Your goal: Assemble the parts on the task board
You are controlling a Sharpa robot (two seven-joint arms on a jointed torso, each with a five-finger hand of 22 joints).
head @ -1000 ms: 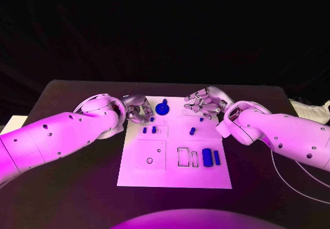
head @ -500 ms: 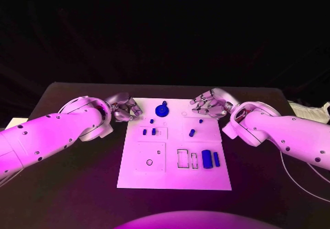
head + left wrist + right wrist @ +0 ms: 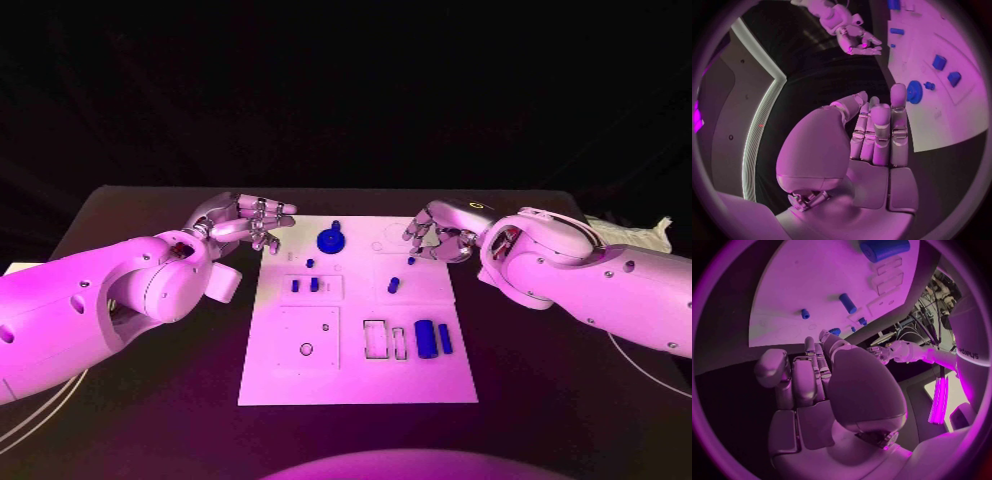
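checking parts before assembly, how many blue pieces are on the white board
8 visible: a round gear-like piece at the far end, three small ones left of centre, two pegs right of centre, two blocks nearer the robot. The hands may hide others.

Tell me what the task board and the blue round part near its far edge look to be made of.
Task board: probably rigid plastic, matte white; flat sheet with crisp outlined recesses. Blue round part: likely moulded or printed plastic, opaque, uniform colour, slight sheen. Neither can be confirmed by look alone.
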